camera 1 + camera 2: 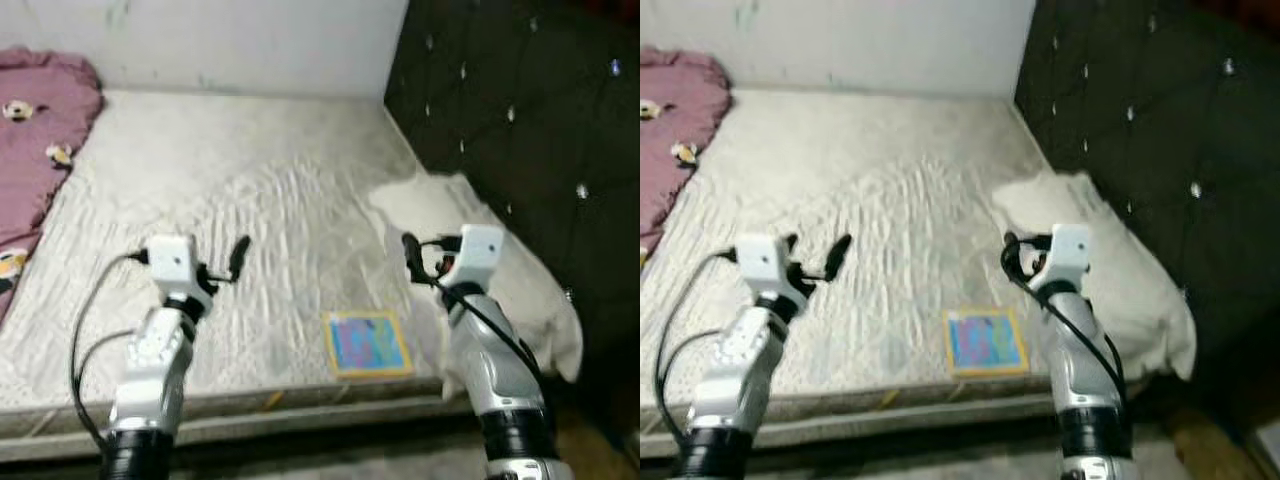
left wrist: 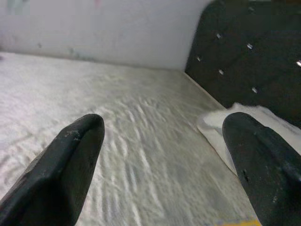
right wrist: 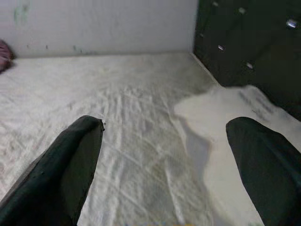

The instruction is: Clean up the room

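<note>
- The left arm reaches forward over the near edge of the bed (image 1: 250, 200), forearm raised and angled slightly inward; the left gripper (image 1: 225, 262) hovers above the mattress with its fingers spread wide and nothing between them.
- In the left wrist view the two black fingertips (image 2: 70, 160) stand far apart, framing the wrinkled pale sheet and the white pillow (image 2: 230, 125) beyond.
- The right arm rises steeply from the bed's near right corner, wrist bent toward the middle; the right gripper (image 1: 420, 258) hangs over the sheet just beside the pillow (image 1: 480, 270), fingers likewise parted and empty, as its wrist view shows.
- A flat, colourful book (image 1: 367, 343) with a yellow border, possibly a picture book though blurred, lies on the mattress near the front edge, between the two arms and closer to the right one.
- The pillow rests against the dark tufted headboard (image 1: 520, 120) on the right.
- A mauve blanket (image 1: 35, 140) with small printed figures is bunched along the far left of the bed.
</note>
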Available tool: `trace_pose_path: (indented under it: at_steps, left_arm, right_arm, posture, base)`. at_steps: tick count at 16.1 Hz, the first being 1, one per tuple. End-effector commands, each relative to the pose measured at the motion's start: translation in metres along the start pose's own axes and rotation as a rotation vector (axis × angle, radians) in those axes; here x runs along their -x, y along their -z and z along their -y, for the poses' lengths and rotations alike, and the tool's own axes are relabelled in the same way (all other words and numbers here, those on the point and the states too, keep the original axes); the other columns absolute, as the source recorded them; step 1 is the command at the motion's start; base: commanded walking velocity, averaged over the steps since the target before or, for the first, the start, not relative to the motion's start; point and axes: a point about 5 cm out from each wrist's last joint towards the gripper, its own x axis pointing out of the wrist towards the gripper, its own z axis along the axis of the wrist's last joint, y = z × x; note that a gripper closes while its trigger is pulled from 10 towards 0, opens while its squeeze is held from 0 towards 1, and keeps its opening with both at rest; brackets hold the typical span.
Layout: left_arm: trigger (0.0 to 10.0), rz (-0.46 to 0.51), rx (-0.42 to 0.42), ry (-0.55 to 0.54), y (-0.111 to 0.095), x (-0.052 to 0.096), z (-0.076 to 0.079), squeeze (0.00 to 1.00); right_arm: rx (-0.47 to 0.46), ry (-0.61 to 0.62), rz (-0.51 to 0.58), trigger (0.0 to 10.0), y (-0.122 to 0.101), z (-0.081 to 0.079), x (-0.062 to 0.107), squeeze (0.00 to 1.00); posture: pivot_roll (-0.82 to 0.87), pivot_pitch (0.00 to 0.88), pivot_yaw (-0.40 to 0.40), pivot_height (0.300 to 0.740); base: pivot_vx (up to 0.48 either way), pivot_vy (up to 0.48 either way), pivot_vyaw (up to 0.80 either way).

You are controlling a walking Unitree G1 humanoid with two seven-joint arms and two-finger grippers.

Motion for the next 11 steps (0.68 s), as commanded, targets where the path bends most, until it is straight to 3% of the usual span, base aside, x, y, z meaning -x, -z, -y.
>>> trace_pose_path:
  at_steps: [1,4,11]
  left_arm:
    - [10.0,-0.002,-0.016,-0.032,-0.0019,0.001,-0.0068,0.0]
    - [10.0,-0.016,-0.019,-0.036,-0.0003,0.0004,-0.008,0.0]
    - [10.0,-0.032,-0.019,-0.053,0.0017,0.0002,-0.0107,0.0]
  right_arm:
    - [-0.005,-0.024,0.002,10.0,-0.0009,-0.0075,-0.0016,0.0]
    - [0.001,-0.032,0.0,10.0,-0.0004,-0.0082,-0.0017,0.0]
    - [-0.014,-0.035,-0.003,10.0,0.0009,-0.0086,-0.0018,0.0]
  posture:
    - [-0.01,0.0,-0.099,0.74]
    - [-0.01,0.0,-0.102,0.74]
    - [0.0,0.0,-0.103,0.74]
  base:
    - [0.0,0.0,0.0]
    - [0.0,0.0,0.0]
    - [0.0,0.48,0.0]
